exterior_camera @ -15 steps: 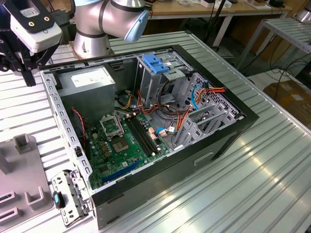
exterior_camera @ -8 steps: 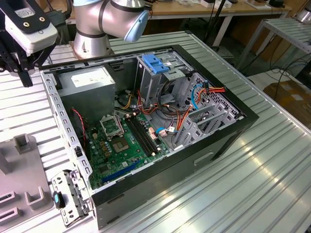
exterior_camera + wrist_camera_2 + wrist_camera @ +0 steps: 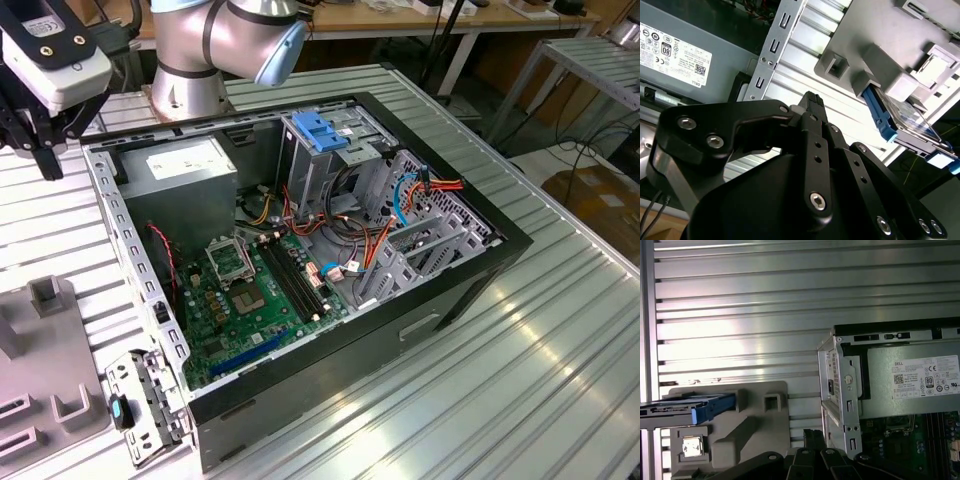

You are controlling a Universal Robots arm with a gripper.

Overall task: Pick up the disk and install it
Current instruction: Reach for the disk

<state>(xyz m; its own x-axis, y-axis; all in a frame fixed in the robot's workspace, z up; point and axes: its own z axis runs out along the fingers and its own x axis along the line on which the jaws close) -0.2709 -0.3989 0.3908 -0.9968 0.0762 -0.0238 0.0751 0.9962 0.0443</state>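
1. Exterior view: the gripper (image 3: 40, 150) hangs at ten o'clock from the open computer case (image 3: 330, 365) (apart or together, I cannot tell).
2. In both wrist views the disk (image 3: 900, 117) (image 3: 690, 407) sits on edge in a grey holder (image 3: 875, 30), apart from the gripper.

bright, even light; glare streaks the ribbed table (image 3: 750, 335).

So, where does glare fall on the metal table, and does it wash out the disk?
Exterior view: glare streaks the ribbed table at that view's right. First wrist view: a bright patch on the table's ribs, apart from the disk, which is evenly lit.
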